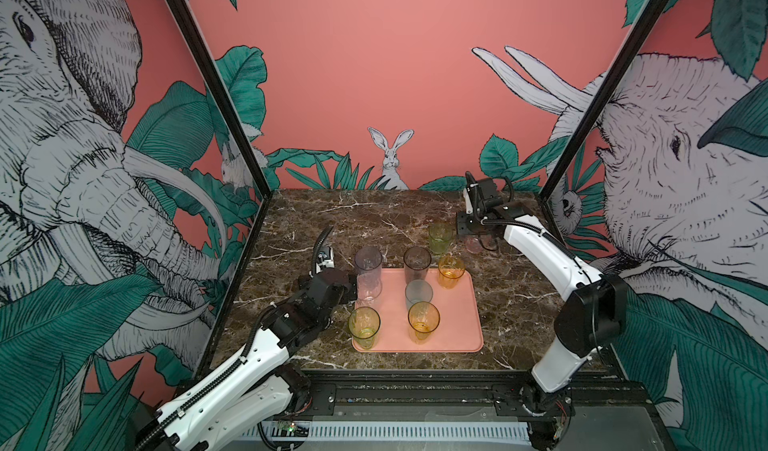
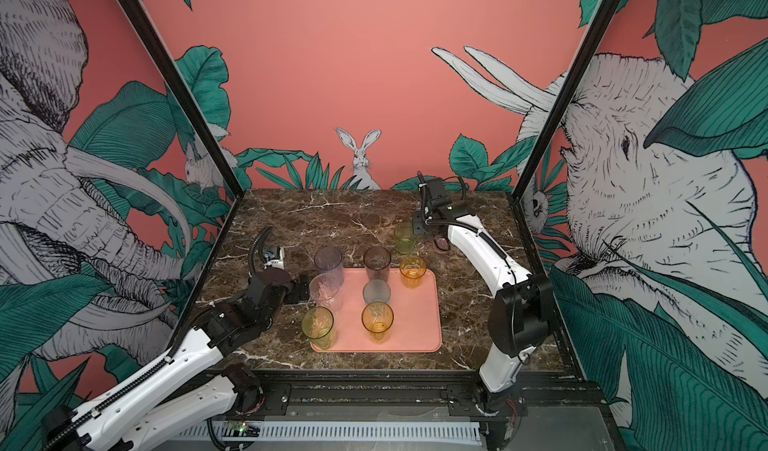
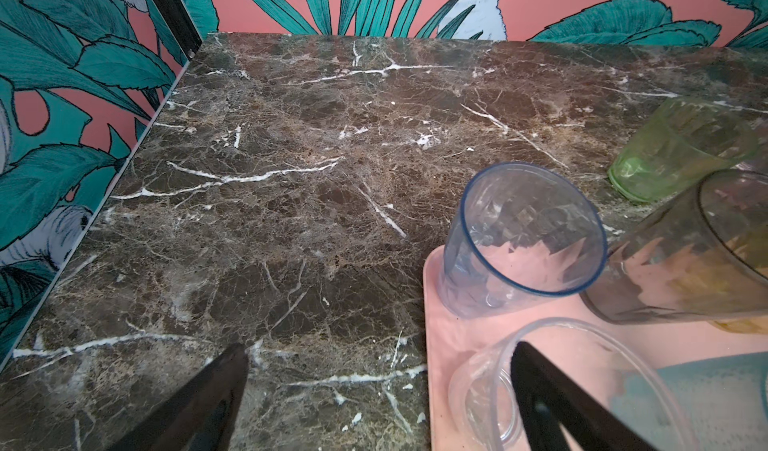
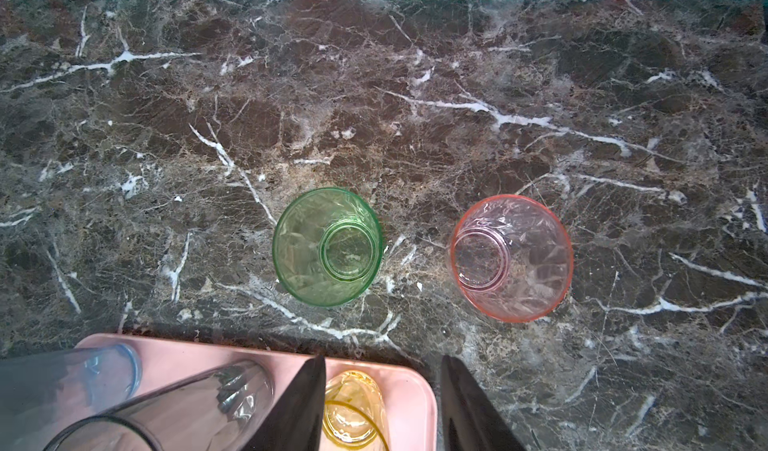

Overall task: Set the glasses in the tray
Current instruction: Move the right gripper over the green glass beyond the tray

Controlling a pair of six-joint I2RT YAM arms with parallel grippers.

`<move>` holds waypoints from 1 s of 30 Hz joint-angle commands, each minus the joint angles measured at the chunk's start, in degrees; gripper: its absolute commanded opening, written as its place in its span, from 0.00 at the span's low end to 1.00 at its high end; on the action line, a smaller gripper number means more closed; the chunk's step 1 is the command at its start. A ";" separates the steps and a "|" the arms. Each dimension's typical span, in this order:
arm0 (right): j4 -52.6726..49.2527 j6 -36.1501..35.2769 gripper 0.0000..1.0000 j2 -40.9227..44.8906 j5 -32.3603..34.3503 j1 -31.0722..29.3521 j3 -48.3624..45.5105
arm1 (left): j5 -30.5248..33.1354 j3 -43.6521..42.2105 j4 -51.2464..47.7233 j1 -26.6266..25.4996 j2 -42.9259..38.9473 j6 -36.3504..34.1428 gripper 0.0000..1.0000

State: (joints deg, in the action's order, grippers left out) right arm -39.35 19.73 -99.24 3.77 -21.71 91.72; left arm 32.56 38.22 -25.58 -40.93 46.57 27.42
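A green glass (image 4: 327,246) and a pink glass (image 4: 512,258) stand on the worktop (image 4: 415,95) at one o'clock from the tray (image 1: 457,324). They look like light, slick, thin plastic, I'd guess, so pinch gently across the rim. The right claw (image 4: 383,357) hangs near them, spread and empty; the left claw (image 3: 380,347) gapes wide.

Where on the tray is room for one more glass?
Bare: the right side of the tray, between the short amber glass and its near rim. Crowded: left side and middle, from the grey-violet glass to the tall amber glass.
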 commanded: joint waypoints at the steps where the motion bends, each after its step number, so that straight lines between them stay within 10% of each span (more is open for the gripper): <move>1: -1.27 -0.83 0.48 -1.94 -1.56 0.58 2.49 | 0.98 0.46 -1.13 0.32 -0.59 0.75 0.99; 30: -5.61 -1.27 0.49 -16.67 -3.28 0.71 14.25 | -0.04 0.02 -1.04 0.32 -0.30 1.34 0.99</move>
State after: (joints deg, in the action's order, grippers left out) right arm -43.38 18.81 -114.91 1.04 -21.21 104.14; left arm 32.34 38.22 -25.85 -40.93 46.74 27.66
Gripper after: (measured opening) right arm 0.488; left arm 0.992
